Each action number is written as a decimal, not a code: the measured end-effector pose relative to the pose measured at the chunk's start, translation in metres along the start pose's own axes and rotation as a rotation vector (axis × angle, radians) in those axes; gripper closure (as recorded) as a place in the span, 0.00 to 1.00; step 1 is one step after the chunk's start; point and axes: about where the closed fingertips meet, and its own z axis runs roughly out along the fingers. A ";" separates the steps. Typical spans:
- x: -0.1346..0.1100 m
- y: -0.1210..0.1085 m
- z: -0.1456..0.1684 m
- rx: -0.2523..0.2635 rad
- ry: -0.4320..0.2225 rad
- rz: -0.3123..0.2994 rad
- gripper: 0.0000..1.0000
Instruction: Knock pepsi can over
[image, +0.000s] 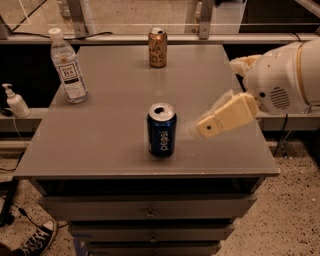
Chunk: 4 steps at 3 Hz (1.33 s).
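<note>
The pepsi can (161, 130) stands upright near the front middle of the grey table (110, 150). It is dark blue with white lettering and an opened silver top. My gripper (200, 129) comes in from the right, its cream tip a short way to the right of the can a little higher than the can's top, not touching it. The white arm body (282, 77) is at the right edge of the view.
A gold-brown can (157, 47) stands at the back middle of the table. A clear plastic bottle (67, 67) with a white label stands at the back left. A pump bottle (15, 101) sits on a ledge at the left. Drawers are below the tabletop.
</note>
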 end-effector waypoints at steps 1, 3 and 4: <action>0.026 0.011 0.018 -0.025 -0.040 -0.033 0.00; 0.053 0.018 0.065 -0.049 -0.143 -0.051 0.00; 0.056 0.012 0.088 -0.041 -0.191 -0.029 0.00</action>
